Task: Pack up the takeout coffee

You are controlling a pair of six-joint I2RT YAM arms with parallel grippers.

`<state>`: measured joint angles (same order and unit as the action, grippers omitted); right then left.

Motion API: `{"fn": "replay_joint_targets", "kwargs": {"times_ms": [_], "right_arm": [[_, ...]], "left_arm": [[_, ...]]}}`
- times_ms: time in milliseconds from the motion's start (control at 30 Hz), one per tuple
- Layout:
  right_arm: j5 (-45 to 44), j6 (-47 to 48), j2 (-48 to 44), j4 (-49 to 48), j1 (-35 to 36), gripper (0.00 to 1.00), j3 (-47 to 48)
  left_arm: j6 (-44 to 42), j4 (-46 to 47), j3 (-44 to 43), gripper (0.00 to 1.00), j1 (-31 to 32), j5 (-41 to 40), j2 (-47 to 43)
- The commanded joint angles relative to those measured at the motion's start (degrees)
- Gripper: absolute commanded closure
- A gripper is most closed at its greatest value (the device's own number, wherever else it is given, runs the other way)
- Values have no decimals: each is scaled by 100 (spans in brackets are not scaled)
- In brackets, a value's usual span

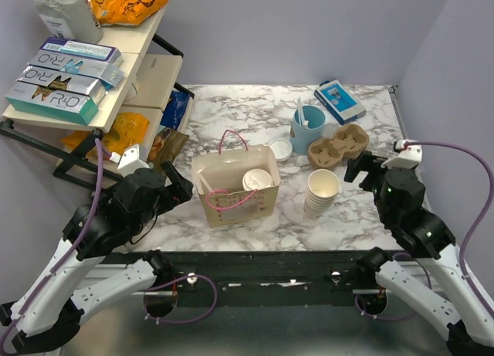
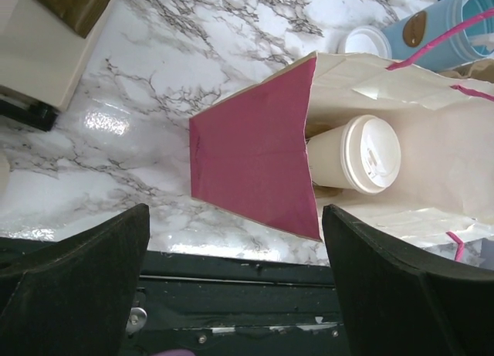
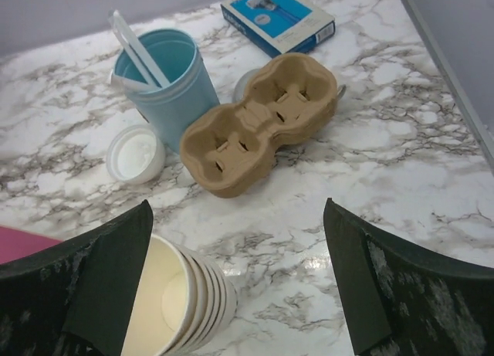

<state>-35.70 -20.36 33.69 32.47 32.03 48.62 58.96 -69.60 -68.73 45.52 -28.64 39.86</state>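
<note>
Inside paper bag: takeout coffee, lid on | L end effector spread | R end effector spread

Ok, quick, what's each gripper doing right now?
Left gripper: open, holding nothing.
Right gripper: open, holding nothing.

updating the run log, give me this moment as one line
takeout coffee: lidded, inside paper bag | left gripper: open, empty, facing bag | right gripper: open, empty, near cup stack
</note>
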Motion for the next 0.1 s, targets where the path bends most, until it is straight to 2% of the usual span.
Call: {"fn": "replay_joint_targets", "kwargs": {"times_ms": [0, 67], "right_arm": [[-359, 313, -565, -599, -4, 0, -344], [-350, 357, -662, -645, -4, 0, -362]], "left_arm": [[116, 43, 114, 1, 19, -247, -223], [142, 43, 140, 1, 19, -256, -268]]}}
